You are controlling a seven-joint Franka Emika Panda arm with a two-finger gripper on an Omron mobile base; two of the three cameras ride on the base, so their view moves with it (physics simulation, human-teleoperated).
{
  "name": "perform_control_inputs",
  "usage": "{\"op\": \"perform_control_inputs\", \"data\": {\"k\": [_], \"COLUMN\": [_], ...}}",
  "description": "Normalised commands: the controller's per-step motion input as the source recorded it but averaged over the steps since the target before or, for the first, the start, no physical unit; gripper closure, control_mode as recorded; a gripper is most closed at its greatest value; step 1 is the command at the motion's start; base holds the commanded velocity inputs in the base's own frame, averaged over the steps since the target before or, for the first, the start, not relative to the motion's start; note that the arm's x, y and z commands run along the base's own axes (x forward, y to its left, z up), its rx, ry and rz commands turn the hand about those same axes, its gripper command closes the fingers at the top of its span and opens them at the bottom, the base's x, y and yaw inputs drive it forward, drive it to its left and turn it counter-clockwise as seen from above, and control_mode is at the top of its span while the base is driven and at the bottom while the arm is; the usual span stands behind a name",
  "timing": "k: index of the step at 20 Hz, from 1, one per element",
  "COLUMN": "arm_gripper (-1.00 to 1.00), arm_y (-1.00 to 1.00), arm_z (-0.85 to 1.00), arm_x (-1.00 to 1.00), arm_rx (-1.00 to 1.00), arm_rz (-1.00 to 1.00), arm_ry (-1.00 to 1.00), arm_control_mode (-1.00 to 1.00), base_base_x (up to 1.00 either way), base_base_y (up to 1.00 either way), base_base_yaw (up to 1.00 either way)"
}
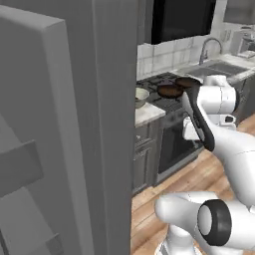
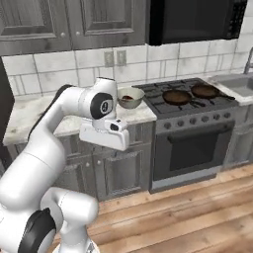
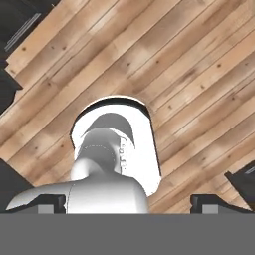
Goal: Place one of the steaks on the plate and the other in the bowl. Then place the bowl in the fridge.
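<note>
Right base view: bowl (image 2: 130, 97) at counter (image 2: 29, 114) edge beside stove (image 2: 190, 129).

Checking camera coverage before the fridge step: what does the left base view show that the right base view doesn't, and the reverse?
Left base view alone: the fridge, a tall flat grey slab taking the left half of the frame, and the sink faucet beyond the stove.

Right base view alone: something dark brown inside the bowl, the wall outlet, and the oven door front-on.

Both: the bowl on the counter beside the stove, the two black frying pans on the burners, and the wood floor.
</note>
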Motion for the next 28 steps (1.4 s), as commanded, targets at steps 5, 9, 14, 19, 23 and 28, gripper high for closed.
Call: {"op": "perform_control_inputs", "data": {"k": [5, 9, 14, 19, 23, 28], "arm_gripper": [-1.00, -1.00, -1.00, -1.00, -1.00, -1.00], "arm_y": [0.00, 0.00, 0.00, 0.00, 0.00, 0.00], "arm_z": [0.00, 0.00, 0.00, 0.00, 0.00, 0.00], "arm_x": [0.00, 0.00, 0.00, 0.00, 0.00, 0.00], "arm_rx": [0.00, 0.00, 0.00, 0.00, 0.00, 0.00], "arm_rz": [0.00, 0.00, 0.00, 0.00, 0.00, 0.00], "arm_ry": [0.00, 0.00, 0.00, 0.00, 0.00, 0.00], "arm_control_mode": [1.00, 1.00, 1.00, 1.00, 1.00, 1.00], "base_base_x": [0.51, 0.56, 0.48, 0.17, 0.14, 0.24], "base_base_y": [-0.06, -0.53, -0.67, -0.68, -0.69, -0.44], "base_base_yaw": [0.59, 0.59, 0.51, 0.28, 0.11, -0.02]}}
